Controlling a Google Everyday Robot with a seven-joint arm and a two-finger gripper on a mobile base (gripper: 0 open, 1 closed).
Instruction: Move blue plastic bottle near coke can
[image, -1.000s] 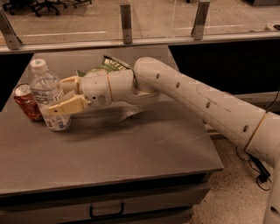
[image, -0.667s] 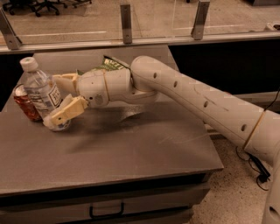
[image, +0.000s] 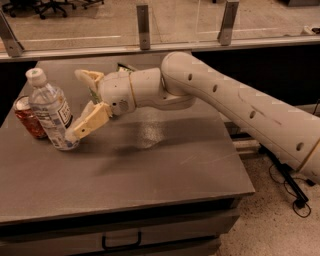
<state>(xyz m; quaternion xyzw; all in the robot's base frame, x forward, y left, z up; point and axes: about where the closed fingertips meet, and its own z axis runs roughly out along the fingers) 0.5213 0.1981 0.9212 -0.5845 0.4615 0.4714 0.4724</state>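
Bottle (image: 50, 112) is stood just beside the can (image: 26, 119); gripper (image: 77, 106) is held alongside it, fingers spread wide, empty.

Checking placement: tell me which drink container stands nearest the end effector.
The blue plastic bottle, tall and clear with a white cap, beside the open end effector. The short red coke can stands beyond it, on the bottle's far side.

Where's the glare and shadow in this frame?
Camera view: soft glare patch on the table right of the open gripper, its shadow below; the gripper sits just right of the blue plastic bottle, which shows highlights, beside the coke can.
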